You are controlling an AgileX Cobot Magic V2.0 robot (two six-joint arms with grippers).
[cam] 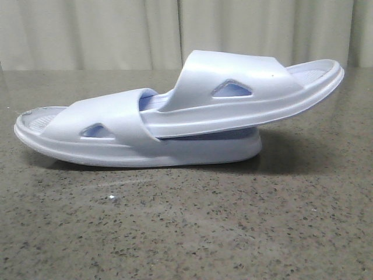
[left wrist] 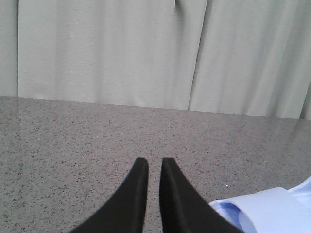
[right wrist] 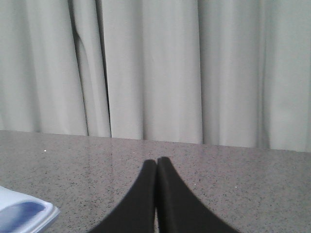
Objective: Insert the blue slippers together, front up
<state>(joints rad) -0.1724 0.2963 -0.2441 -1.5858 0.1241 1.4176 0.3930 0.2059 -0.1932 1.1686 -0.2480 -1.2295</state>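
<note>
The two blue slippers lie on the table in the front view, both sole down. The lower slipper (cam: 116, 146) rests flat. The upper slipper (cam: 245, 87) has one end pushed under the lower one's strap, and its other end tilts up to the right. Neither gripper shows in the front view. My left gripper (left wrist: 154, 162) is empty, its fingers a narrow gap apart, with a slipper strap (left wrist: 272, 211) just beside it. My right gripper (right wrist: 156, 161) is shut and empty, with a slipper end (right wrist: 22, 213) off to its side.
The grey speckled table (cam: 186, 233) runs back to a pale curtain (cam: 87, 29). Nothing else stands on the table in these views.
</note>
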